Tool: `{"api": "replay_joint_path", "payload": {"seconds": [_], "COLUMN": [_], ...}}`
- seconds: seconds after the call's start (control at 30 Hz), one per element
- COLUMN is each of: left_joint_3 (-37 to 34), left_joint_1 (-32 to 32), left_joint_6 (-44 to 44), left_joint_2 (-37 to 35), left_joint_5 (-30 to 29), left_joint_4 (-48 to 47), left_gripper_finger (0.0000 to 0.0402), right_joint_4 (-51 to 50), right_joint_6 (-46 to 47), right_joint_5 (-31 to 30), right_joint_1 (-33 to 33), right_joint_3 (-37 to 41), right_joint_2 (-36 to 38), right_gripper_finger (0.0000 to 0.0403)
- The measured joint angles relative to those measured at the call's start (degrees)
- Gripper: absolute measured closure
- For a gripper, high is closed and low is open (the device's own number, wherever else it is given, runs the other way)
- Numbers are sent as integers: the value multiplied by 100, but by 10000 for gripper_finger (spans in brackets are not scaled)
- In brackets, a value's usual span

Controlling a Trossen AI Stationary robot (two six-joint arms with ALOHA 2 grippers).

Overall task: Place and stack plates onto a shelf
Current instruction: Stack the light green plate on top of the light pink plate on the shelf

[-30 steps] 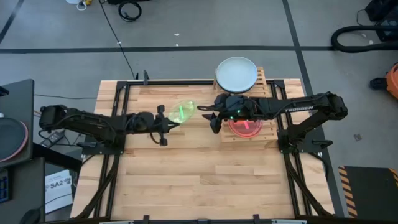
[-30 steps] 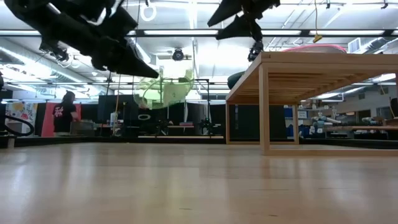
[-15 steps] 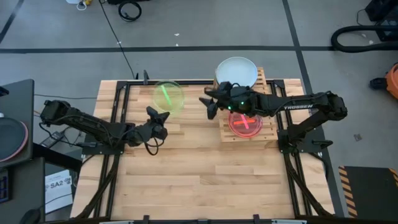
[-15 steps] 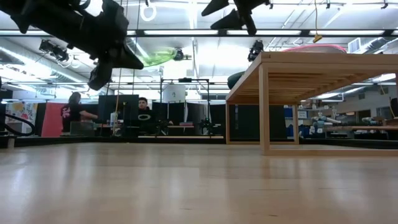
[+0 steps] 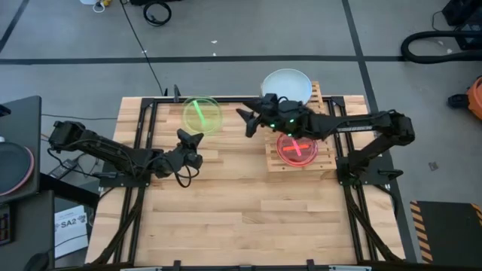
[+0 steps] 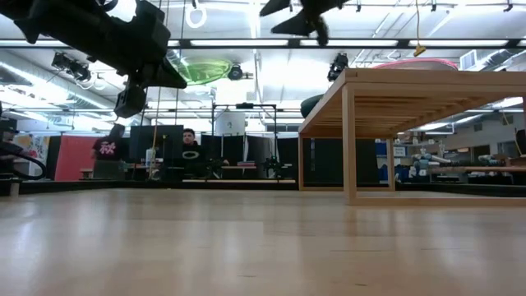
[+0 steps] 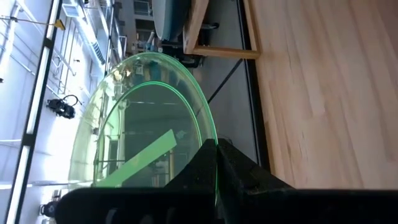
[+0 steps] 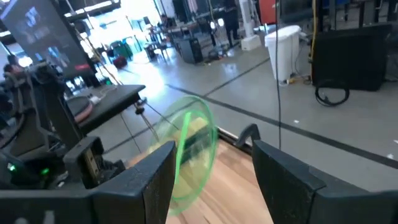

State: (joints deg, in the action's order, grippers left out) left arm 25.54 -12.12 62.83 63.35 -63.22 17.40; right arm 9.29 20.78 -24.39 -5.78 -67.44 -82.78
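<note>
A translucent green plate (image 5: 202,115) hangs level above the table's far left part, with my left gripper (image 5: 191,136) shut on its near rim; the low view shows the plate (image 6: 200,71) high over the tabletop. My right gripper (image 5: 245,120) stands open in the air to the plate's right, off the shelf's left end, with nothing between its fingers (image 8: 152,177). The slatted shelf (image 5: 325,128) at the right carries a pink plate (image 5: 296,148) on its near half and a pale grey plate (image 5: 286,84) on its far end. My left gripper pinches the green plate's rim (image 7: 210,147) between its two fingers, on the side nearest the table's near edge. The fingers come about level from the near left. The plate juts out level beyond them, clear of the table.
The shelf stands on tall legs (image 6: 349,140) at the right, open underneath. A black metal frame (image 5: 154,102) runs along the tabletop's edges. People and equipment show in the room beyond the far edge.
My left gripper has swung toward the far left and rolled at the wrist; the green plate has gone from tilted steeply to level and sits higher, then held still. My right gripper, open throughout, has moved up and toward the far edge, away from the pink plate.
</note>
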Motion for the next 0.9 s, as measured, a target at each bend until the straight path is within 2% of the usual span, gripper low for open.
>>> {"api": "replay_joint_path", "payload": {"seconds": [0.37, 0.63, 0.9], "left_joint_3": [0, 0, 2], "left_joint_1": [2, 2, 7], "left_joint_6": [-2, -1, -2], "left_joint_2": [0, 0, 0], "left_joint_5": [2, 2, 4], "left_joint_4": [-4, -7, -6], "left_gripper_finger": [394, 393, 393], "right_joint_4": [1858, 2378, 2434], "right_joint_6": [-405, -402, -95], "right_joint_5": [24, 42, 44], "right_joint_1": [-144, -262, -267], "right_joint_3": [5, 5, 3], "right_joint_2": [-1369, -1919, -2026], "right_gripper_finger": [186, 186, 188]}}
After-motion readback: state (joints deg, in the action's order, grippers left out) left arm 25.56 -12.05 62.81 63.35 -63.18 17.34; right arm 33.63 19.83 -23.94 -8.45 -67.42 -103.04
